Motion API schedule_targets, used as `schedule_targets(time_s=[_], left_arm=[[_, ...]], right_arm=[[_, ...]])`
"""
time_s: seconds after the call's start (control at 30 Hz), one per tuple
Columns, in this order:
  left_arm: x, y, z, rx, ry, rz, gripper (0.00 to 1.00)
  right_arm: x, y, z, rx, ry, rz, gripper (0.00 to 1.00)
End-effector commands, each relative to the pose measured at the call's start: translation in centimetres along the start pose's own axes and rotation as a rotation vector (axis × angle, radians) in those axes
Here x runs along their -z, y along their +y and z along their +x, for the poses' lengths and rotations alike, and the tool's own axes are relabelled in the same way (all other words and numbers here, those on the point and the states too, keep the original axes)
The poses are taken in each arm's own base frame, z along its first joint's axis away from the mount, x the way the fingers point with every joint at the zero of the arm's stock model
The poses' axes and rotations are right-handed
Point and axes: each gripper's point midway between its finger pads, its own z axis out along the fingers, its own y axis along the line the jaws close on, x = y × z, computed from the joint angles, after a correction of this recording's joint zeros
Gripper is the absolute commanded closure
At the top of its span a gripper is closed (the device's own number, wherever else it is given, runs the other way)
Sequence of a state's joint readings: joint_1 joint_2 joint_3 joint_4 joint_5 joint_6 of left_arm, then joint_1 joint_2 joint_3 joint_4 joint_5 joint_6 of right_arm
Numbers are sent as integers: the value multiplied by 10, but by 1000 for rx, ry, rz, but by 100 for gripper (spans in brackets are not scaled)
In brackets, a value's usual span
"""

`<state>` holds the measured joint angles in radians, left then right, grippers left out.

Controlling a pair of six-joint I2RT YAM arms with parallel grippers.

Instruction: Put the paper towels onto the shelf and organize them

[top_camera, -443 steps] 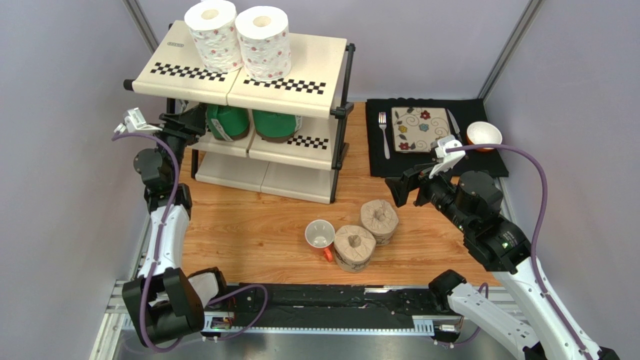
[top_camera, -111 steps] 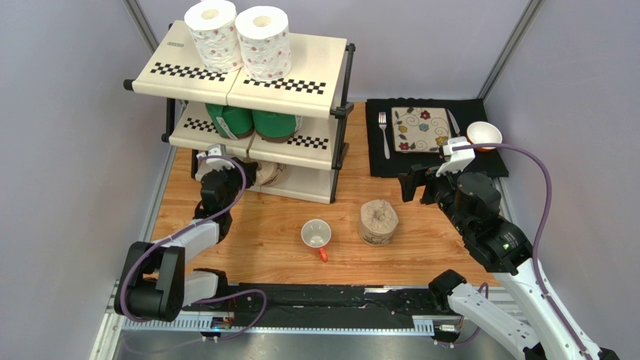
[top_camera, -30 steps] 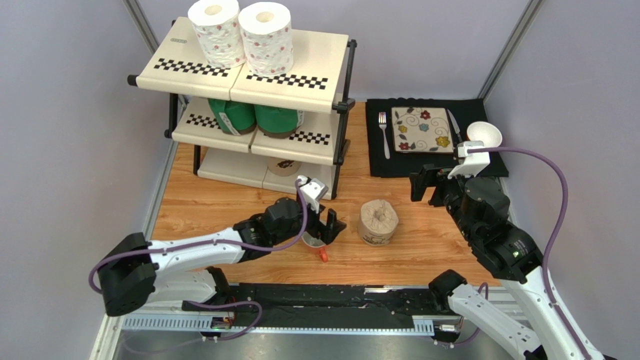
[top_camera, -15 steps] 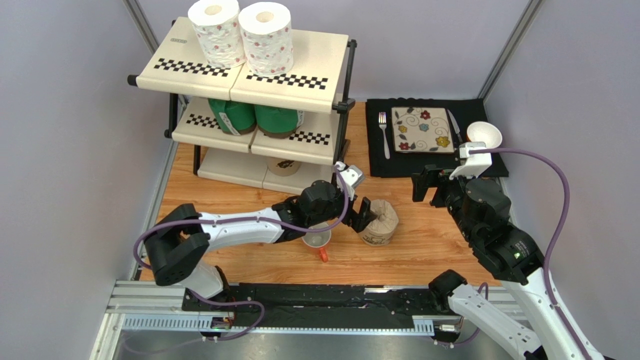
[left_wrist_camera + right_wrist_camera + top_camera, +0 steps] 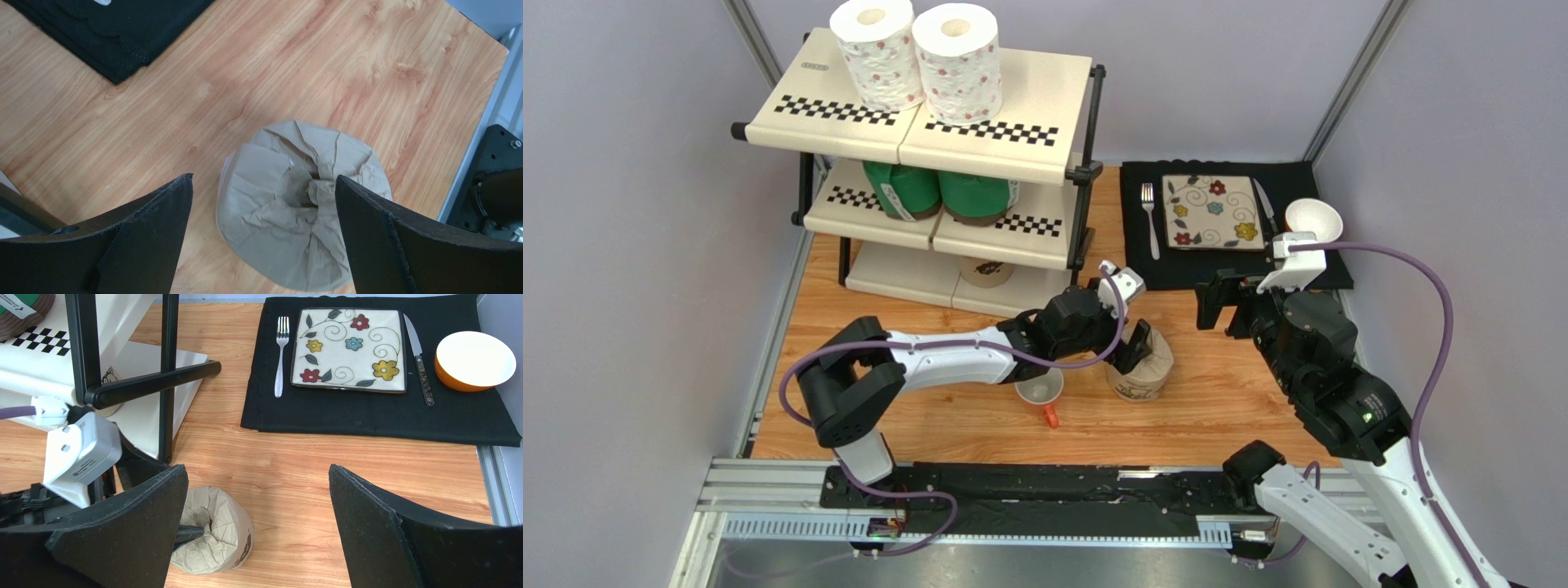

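Note:
A tan-brown paper towel roll [image 5: 1146,365] stands upright on the wooden table. My left gripper [image 5: 1133,346] hangs open over it, the roll [image 5: 294,226] not yet between its fingers, not closed on it. In the right wrist view one left finger reaches over the roll's [image 5: 224,530] top. My right gripper [image 5: 256,471] is open and holds nothing, above the table to the right [image 5: 1217,306]. On the shelf [image 5: 1038,104], two white floral rolls [image 5: 916,61] stand on top. Two green rolls [image 5: 938,192] lie on the middle tier and a tan roll [image 5: 987,272] on the bottom tier.
A white mug [image 5: 1041,390] with a red handle lies just left of the roll, under my left arm. A black placemat [image 5: 1296,263] at the back right carries a flowered plate [image 5: 348,349], fork, knife and an orange bowl [image 5: 474,360]. Grey walls enclose the table.
My left arm has swung right from above the mug to the tan roll on the table, and its fingers are now over it. The right arm has shifted a little.

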<state>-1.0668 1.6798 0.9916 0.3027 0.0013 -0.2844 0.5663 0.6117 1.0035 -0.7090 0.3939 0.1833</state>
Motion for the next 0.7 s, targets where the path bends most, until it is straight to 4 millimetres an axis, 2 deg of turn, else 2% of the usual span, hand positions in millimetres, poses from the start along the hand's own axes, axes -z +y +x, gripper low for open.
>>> schedule_targets(time_s=[0.0,0.03,0.1,0.47,0.57,0.6,0.67], left_arm=[[-11,1,-8,-38,22,-25,10],[-13,-1,-13,-40,22,-21,11],[-15,0,-4,-42,65,-23,15],[-6,7,11,-53,143,-56,26],[-10,6,17,-60,175,-50,28],[-13,3,10,-61,170,-40,30],[-17,5,18,-69,209,-45,33]], right_arm=[[8,-4,-20,-1,-55,9,11],[8,-3,-20,-2,-54,10,11],[8,-4,-20,-2,-54,11,11],[5,0,-15,-12,-44,-3,11],[5,0,-15,-14,-44,-3,11],[5,0,-14,-12,-43,-2,11],[5,-1,-14,-11,-45,-1,11]])
